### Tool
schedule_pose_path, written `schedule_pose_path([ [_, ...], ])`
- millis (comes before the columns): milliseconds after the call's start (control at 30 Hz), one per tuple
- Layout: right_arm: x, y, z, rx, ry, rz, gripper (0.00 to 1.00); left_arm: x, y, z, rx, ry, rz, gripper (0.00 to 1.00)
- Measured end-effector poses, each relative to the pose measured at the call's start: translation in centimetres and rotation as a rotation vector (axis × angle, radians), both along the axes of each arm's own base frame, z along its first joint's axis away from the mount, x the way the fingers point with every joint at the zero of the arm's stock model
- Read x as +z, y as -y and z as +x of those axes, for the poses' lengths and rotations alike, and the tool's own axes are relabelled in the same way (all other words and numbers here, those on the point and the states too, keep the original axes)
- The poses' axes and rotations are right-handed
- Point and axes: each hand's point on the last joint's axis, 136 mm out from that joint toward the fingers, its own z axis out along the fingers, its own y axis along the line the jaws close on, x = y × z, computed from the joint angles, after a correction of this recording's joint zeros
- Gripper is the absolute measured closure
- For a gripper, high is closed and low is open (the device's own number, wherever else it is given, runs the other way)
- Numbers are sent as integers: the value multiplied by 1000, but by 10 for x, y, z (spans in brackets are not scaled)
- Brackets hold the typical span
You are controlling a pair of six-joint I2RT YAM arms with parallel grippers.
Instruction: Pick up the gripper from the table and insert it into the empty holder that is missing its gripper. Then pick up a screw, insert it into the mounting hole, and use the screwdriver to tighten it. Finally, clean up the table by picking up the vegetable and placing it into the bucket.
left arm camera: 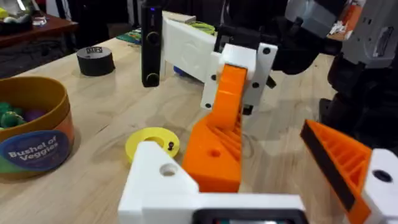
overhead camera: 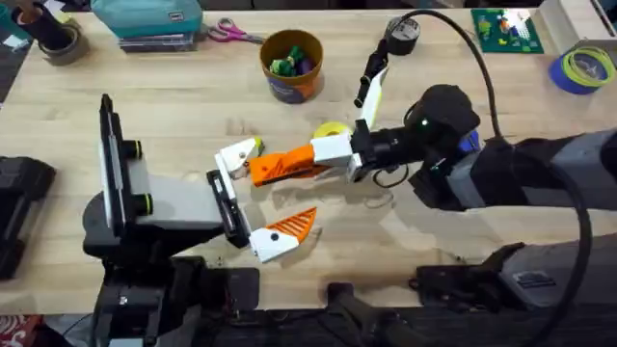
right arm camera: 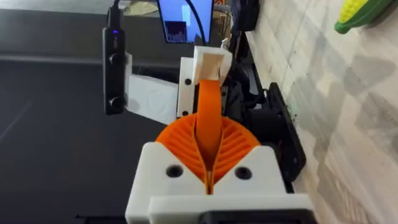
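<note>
My right gripper [overhead camera: 326,154] is shut on the gripper [overhead camera: 281,168], an orange wedge held flat between its ribbed pads [right arm camera: 231,148]. The wedge's far end [right arm camera: 208,102] meets the white holder [overhead camera: 236,155] on my left arm's far jaw; I cannot tell if it is seated. In the left wrist view the wedge [left arm camera: 217,146] stands right beside that holder [left arm camera: 163,180]. My left gripper [overhead camera: 258,196] is open, its near jaw carrying a fixed orange tip [overhead camera: 292,225]. The vegetable [right arm camera: 362,15] lies on the table [overhead camera: 174,116]. The bucket [overhead camera: 291,64] stands at the back. A blue bit of the screwdriver [overhead camera: 469,143] shows behind my right arm.
A flat yellow disc [left arm camera: 152,142] with a small dark screw [left arm camera: 170,146] on it lies just beyond the holder. A black tape roll [overhead camera: 403,34] sits at the back, a blue and yellow roll [overhead camera: 583,67] at the far right, scissors [overhead camera: 231,34] and a teal case [overhead camera: 147,19] at the back left.
</note>
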Motion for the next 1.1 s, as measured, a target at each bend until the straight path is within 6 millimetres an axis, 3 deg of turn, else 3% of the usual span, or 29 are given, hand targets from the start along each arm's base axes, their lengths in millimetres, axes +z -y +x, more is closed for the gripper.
schedule_pose_path([
  [1100,1,-2,6,-40,3,3,993,0,0,0,0,3,1,15],
])
